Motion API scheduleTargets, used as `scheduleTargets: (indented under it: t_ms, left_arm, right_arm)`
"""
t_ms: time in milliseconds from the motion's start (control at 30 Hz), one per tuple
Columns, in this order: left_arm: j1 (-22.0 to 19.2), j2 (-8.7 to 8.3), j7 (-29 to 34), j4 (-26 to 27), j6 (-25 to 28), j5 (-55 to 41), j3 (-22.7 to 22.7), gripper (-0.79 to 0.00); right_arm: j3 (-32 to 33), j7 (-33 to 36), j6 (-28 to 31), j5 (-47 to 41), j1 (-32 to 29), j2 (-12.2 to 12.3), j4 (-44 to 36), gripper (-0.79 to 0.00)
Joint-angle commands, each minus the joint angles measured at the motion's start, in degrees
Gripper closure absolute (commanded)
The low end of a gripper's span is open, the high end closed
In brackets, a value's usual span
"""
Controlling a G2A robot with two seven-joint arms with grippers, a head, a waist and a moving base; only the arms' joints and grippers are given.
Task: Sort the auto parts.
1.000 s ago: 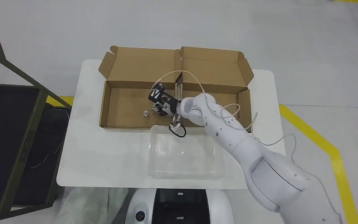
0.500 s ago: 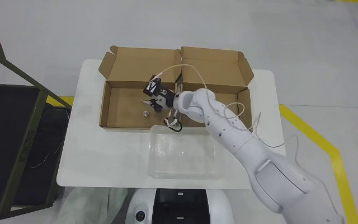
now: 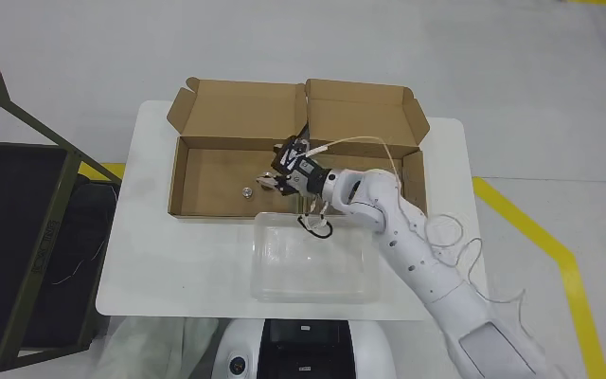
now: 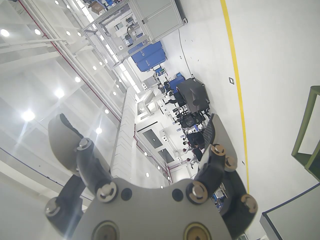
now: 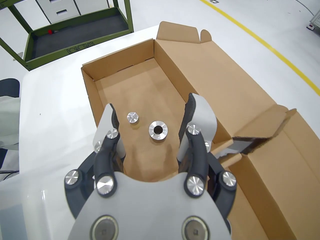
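Since a second ago, the right gripper [image 3: 271, 178] has drawn back toward 3 o'clock above the left cardboard box [image 3: 204, 180]; its jaws stand wide apart, empty. Below them the metal ring [image 5: 158, 131] lies flat on the box floor. The small hex part [image 3: 246, 191] lies near it, at 9 o'clock from the gripper. I judge the ring delivered: rise straight up, without brushing the box wall. The ring is thick, bright and smooth, with a dark bore; the cardboard is matte, the pads [image 5: 188, 111] black and ribbed. The left gripper [image 4: 136, 128] stands apart too, holding nothing.
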State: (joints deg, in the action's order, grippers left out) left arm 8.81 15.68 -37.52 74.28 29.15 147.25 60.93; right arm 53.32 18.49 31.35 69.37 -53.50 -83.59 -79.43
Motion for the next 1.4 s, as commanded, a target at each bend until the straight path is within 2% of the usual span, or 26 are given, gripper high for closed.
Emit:
scheduleTargets:
  t_ms: [0,67,233,567,667,733,1133,1367]
  left_arm:
    - [0.0,0.0,0.0,0.0,0.0,0.0,0.0,-0.785]
    - [0.0,0.0,0.0,0.0,0.0,0.0,0.0,-0.785]
    - [0.0,0.0,0.0,0.0,0.0,0.0,0.0,-0.785]
    - [0.0,0.0,0.0,0.0,0.0,0.0,0.0,-0.785]
    - [0.0,0.0,0.0,0.0,0.0,0.0,0.0,-0.785]
    - [0.0,0.0,0.0,0.0,0.0,0.0,0.0,-0.785]
    - [0.0,0.0,0.0,0.0,0.0,0.0,0.0,-0.785]
    - [0.0,0.0,0.0,0.0,0.0,0.0,0.0,-0.785]
  right_arm:
    - [2.69,0.14,0.31,0.77,-3.06,0.92,-3.71,-0.539]
    - [5.48,-0.8,0.64,1.91,-6.57,1.88,-7.94,-0.526]
    - [10.7,-3.53,1.73,5.96,-14.7,3.81,-15.91,-0.576]
    - [18.14,-5.03,1.23,6.92,-22.14,5.76,-21.83,-0.659]
    - [21.01,-5.5,0.66,7.17,-24.81,6.38,-24.74,-0.739]
    - [22.8,-5.73,-0.12,7.52,-26.51,6.73,-26.48,-0.763]
    - [32.89,-9.55,-0.86,6.19,-37.52,8.47,-34.31,-0.782]
    - [36.09,-13.11,-1.74,6.5,-43.4,9.03,-38.3,-0.785]
